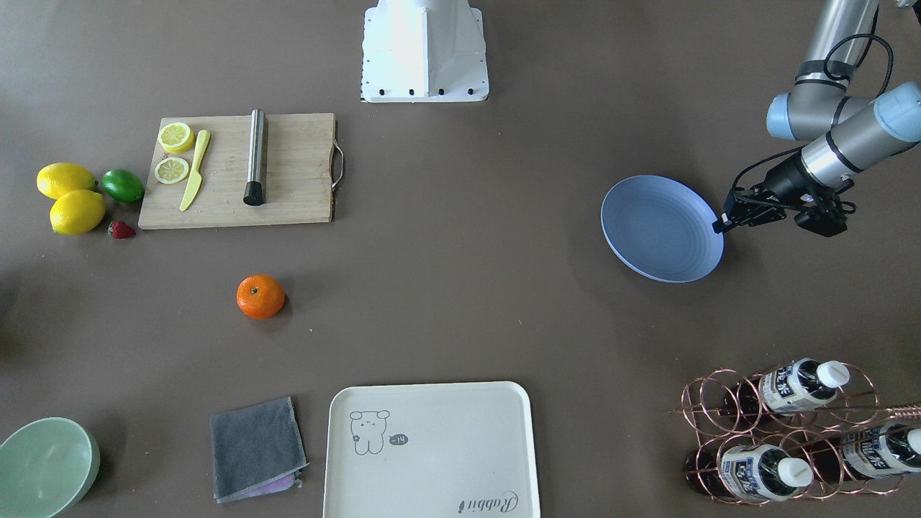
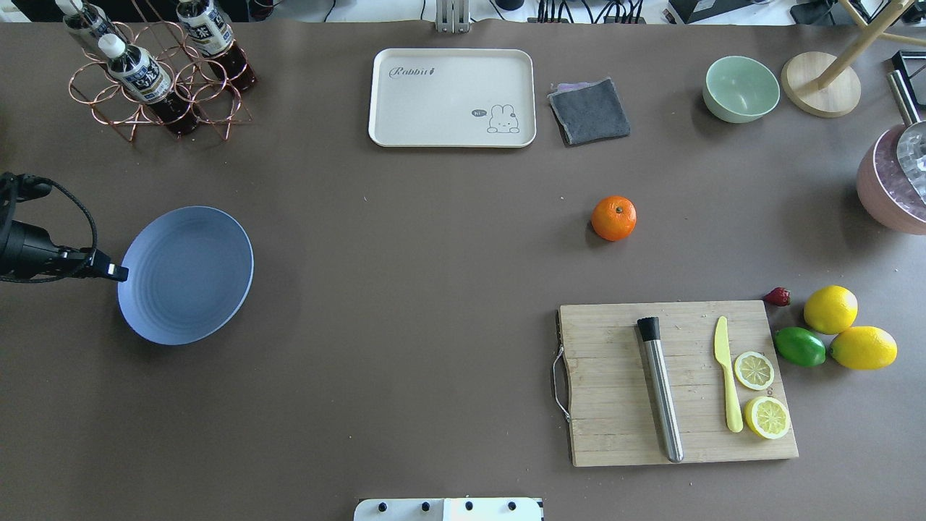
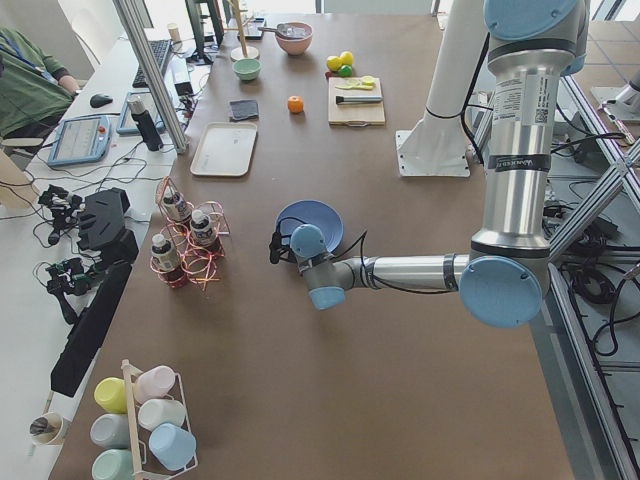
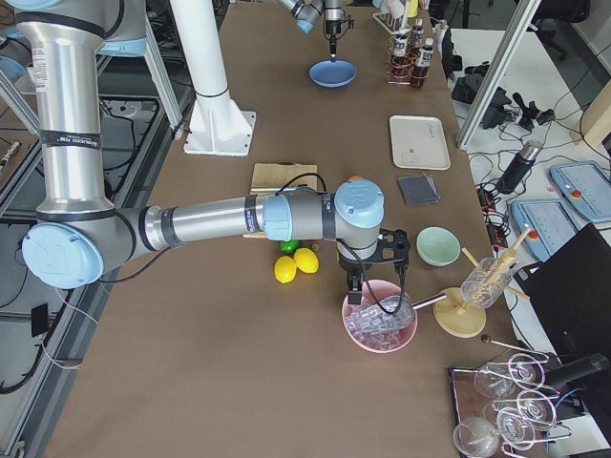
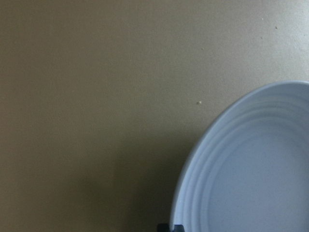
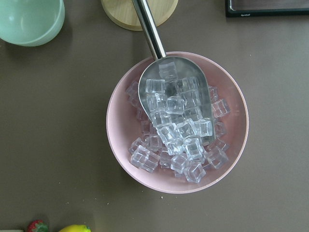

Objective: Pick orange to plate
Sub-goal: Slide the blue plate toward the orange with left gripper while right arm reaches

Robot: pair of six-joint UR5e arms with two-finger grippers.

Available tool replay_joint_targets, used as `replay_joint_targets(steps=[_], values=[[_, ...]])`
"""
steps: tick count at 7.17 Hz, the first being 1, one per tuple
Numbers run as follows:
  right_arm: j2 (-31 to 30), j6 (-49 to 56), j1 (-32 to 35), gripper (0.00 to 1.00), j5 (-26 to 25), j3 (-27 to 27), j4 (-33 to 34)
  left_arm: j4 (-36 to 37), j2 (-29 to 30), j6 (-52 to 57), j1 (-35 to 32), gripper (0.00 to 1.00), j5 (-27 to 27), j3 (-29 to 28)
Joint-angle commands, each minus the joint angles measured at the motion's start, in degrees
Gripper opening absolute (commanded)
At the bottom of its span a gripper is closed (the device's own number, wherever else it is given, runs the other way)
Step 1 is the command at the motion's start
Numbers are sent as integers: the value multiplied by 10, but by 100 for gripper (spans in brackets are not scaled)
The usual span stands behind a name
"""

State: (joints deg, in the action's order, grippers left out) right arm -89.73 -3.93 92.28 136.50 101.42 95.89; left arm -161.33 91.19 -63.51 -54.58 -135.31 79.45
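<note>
Plate (image 5: 251, 174) rim curves through the lower right of the left wrist view, left gripper (image 1: 722, 224) pinched on it. Right gripper (image 4: 374, 277) hangs over the ice bowl (image 6: 116, 121); its jaws cannot be told. Orange (image 2: 614, 218) sits between cutting board (image 2: 615, 362) and tray (image 2: 434, 101), well apart from plate: bright, round, green-stemmed. Judged light, firm, roll-prone; grip across its middle.

The left arm (image 1: 838, 147), at the upper right of the front view, is silver-grey tubing with pale blue joint caps, black bands and looping black cables. It ends in the black left gripper (image 1: 722, 225). The white base (image 1: 424, 54) at top centre carries a row of dark screws.
</note>
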Motion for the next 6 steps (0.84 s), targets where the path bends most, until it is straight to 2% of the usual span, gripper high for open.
replay_joint_targets(steps=[1, 3, 4, 6], values=[[3, -41, 0, 100, 0, 25, -1, 21, 26, -47, 1, 0, 0, 28], [25, -87, -34, 100, -1, 36, -1, 158, 44, -52, 1, 0, 6, 125], [53, -142, -64, 100, -2, 36, -1, 233, 69, -52, 5, 0, 34, 167], [106, -238, -139, 100, -9, 34, -26, 338, 149, -53, 18, 0, 70, 180]])
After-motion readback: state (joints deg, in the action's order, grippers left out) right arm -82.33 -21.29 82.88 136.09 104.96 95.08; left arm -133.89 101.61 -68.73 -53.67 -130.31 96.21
